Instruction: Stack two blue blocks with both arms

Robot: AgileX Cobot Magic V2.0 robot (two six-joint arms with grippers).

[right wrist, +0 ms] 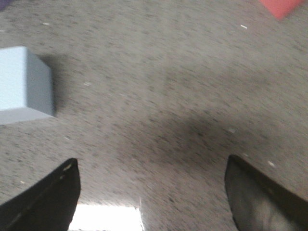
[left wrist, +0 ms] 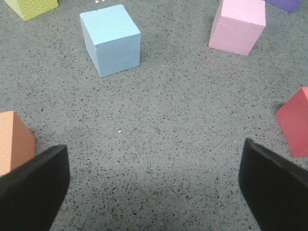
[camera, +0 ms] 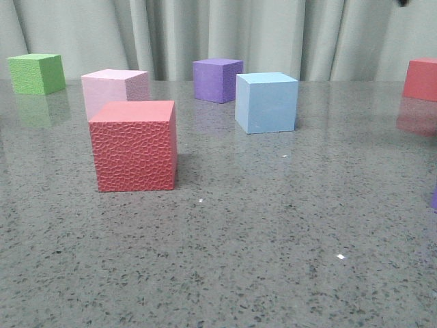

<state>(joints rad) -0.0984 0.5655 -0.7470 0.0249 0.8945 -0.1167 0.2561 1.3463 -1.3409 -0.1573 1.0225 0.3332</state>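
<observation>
The right wrist view is motion-blurred, a blue block [right wrist: 24,84] beside the right gripper [right wrist: 151,192] cut by the frame edge.

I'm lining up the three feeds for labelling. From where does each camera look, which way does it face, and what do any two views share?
Front view: low over the table, facing forward to the curtain; no arm shows.
Left wrist view: on the left arm, looking down past the open left gripper at bare tabletop.
Right wrist view: on the right arm, looking down, blurred, past the open right gripper.
Shared: front and left wrist views both show the pink cube; each view shows a blue block.
</observation>
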